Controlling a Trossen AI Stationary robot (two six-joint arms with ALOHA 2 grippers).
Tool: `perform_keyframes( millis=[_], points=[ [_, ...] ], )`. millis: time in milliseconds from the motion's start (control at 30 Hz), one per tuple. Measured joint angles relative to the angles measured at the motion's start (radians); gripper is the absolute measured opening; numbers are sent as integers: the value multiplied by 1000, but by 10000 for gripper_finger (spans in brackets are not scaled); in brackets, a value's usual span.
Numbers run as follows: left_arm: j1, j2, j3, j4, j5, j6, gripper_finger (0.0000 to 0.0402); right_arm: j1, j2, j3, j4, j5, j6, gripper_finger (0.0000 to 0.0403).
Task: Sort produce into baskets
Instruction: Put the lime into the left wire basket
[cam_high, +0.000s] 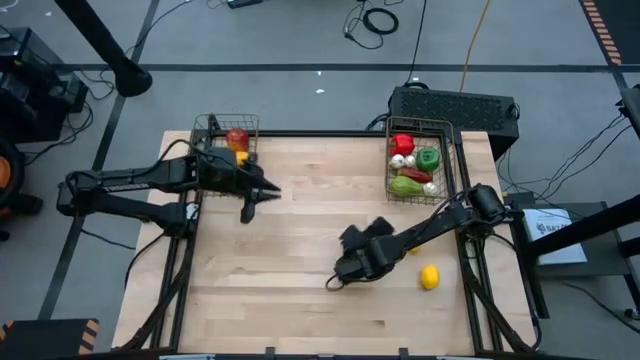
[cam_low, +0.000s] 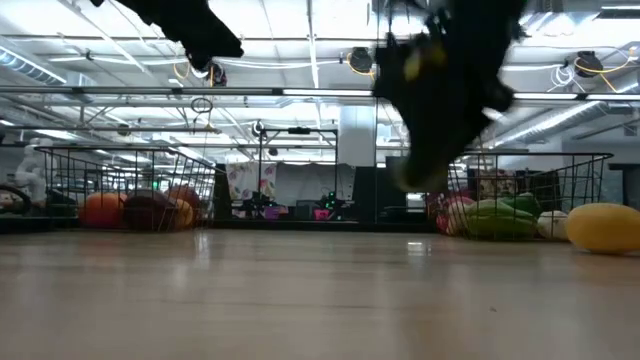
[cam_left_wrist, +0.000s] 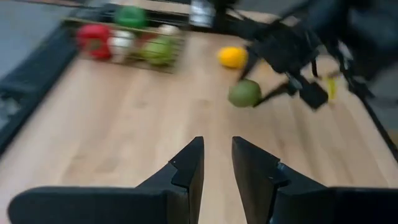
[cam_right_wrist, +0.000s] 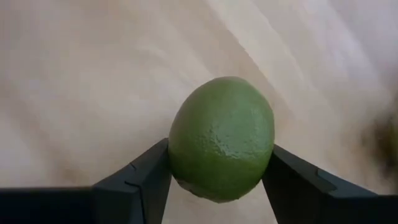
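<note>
Lime between right gripper fingers

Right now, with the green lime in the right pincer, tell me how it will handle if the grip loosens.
The lime is rounded and egg-shaped, so it would probably roll on the flat wooden table. Its skin looks smooth with fine dimples, so it may slip. The right pincer touches it only at two narrow sides, so it might twist. It keeps its shape, so it seems firm.
</note>
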Motion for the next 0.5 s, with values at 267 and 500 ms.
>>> perform_keyframes(
  millis=[267,500],
  points=[
    [-180,96,0,118,-2,137,90,14,0,174,108,-1,-764,214],
    [-283,109,-1,125,-3,188,117,-49,-8,265,14,61,-956,214]
  ],
)
